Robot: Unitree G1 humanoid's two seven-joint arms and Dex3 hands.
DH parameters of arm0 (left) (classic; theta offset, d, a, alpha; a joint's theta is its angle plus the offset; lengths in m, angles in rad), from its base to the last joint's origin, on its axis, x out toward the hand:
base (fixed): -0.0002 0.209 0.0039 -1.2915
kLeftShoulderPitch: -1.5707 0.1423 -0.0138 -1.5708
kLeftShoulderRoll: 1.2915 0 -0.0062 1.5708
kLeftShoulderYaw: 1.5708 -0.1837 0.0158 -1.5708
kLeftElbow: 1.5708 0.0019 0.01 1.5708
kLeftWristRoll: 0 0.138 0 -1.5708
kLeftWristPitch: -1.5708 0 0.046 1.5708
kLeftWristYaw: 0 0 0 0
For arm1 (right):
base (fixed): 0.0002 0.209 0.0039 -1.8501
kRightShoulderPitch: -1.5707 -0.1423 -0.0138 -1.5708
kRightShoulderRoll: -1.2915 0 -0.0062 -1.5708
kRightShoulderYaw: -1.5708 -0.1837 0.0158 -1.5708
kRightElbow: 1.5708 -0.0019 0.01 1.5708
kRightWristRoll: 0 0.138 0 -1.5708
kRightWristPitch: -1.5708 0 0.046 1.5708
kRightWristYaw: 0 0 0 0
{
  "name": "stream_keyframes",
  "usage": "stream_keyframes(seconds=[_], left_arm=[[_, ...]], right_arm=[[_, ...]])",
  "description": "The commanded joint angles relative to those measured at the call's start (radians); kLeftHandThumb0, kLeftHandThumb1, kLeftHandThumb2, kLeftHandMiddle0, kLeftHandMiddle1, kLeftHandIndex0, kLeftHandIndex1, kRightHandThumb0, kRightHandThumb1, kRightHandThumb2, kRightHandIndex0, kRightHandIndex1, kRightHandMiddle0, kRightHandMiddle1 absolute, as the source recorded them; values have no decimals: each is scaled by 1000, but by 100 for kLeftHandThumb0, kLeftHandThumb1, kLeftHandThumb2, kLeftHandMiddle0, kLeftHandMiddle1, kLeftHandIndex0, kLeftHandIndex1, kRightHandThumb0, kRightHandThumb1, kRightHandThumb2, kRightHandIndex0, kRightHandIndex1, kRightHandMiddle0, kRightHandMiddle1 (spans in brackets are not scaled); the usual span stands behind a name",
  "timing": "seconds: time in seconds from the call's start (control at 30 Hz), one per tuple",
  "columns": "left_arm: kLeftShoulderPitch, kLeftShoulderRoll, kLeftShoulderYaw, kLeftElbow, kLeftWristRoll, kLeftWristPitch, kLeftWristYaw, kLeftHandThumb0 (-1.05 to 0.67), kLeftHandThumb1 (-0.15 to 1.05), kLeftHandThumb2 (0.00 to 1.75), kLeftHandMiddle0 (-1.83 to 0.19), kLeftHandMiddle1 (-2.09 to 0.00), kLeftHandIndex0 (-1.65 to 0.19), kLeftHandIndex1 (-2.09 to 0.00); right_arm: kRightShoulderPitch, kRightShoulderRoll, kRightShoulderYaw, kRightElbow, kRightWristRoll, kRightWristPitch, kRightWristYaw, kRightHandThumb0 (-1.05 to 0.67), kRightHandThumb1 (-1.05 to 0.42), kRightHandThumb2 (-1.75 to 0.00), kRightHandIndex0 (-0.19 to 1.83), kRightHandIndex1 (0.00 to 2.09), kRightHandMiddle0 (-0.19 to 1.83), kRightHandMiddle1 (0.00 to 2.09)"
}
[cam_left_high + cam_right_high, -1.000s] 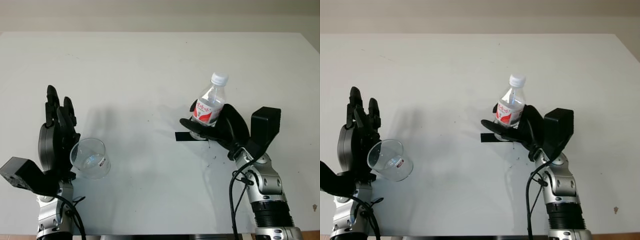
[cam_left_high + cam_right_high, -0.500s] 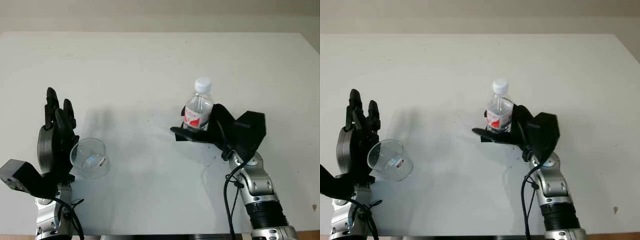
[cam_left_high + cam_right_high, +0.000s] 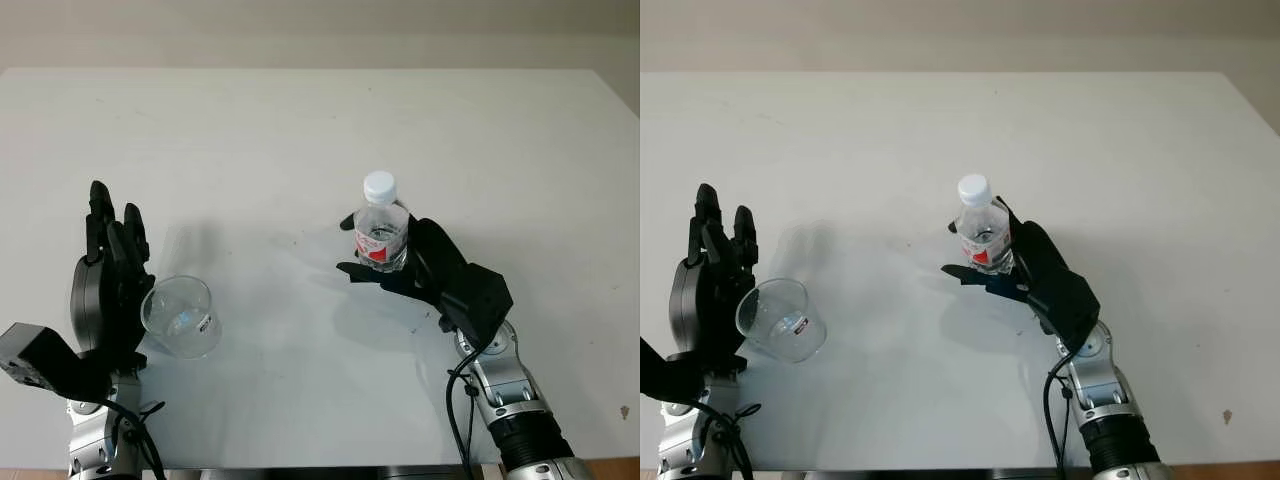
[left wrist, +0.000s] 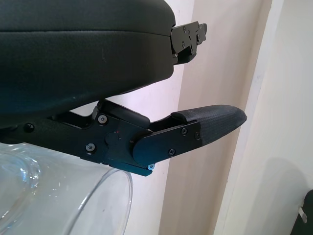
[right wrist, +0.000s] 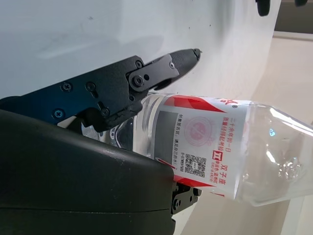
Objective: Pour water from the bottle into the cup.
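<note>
A clear plastic bottle with a red and white label and a white cap is held off the white table, near its middle. My right hand is opening round the bottle's lower half, and the bottle leans a little. The right wrist view shows the label pressed against the palm, with a finger nearly straight beside it. A clear glass cup stands at the front left. My left hand is open right beside it, palm toward the cup. The cup's rim lies below the thumb.
Bare white tabletop stretches between the cup and the bottle and across the whole far half. The table's far edge meets a pale wall. A small dark speck lies near the front right corner.
My right hand has carried the bottle to the left, toward the cup side, and turned it from leaning right to nearly upright. The cup and left hand have barely moved.
</note>
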Motion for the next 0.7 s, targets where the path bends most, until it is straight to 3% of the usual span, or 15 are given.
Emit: stream_keyframes(seconds=[0.0, 0.17, 0.27, 0.3, 0.4, 0.5, 0.67], left_arm=[[32, 2, 4, 5, -1, 8, -3, -72, 105, 68, 12, -6, 18, -3], [31, 6, 3, 6, 0, 12, -9, -73, 105, 69, 13, -5, 19, -2], [30, 2, 4, 6, -5, 10, -10, -72, 105, 68, 12, -6, 18, -3], [30, 1, 4, 6, -5, 11, -10, -72, 105, 67, 12, -6, 18, -3], [32, 2, 4, 3, -6, 14, -11, -72, 105, 67, 13, -5, 19, -3], [37, 5, 4, -2, -3, 19, -9, -71, 105, 67, 13, -5, 19, -3], [31, 2, 3, 3, -7, 18, -16, -70, 105, 66, 14, -5, 19, -4]], right_arm=[[68, -8, 1, 48, -7, 20, -4, -57, -100, -6, 8, 132, 14, 101], [99, -12, -15, 41, -8, 26, -38, -61, -100, -5, 4, 109, 12, 90], [116, -15, -25, 22, 3, 15, -45, -64, -98, -5, 9, 59, 11, 62], [120, -17, -28, 19, 7, 8, -44, -65, -97, -5, 7, 33, 7, 43], [126, -24, -37, 18, 11, -23, -44, -70, -95, -5, -5, 7, -5, 19], [120, -38, -47, 19, 15, -38, -34, -78, -93, -5, -17, 1, -17, 3], [68, -41, -85, 46, 51, -47, -39, -86, -92, -5, -19, 0, -19, 0]])
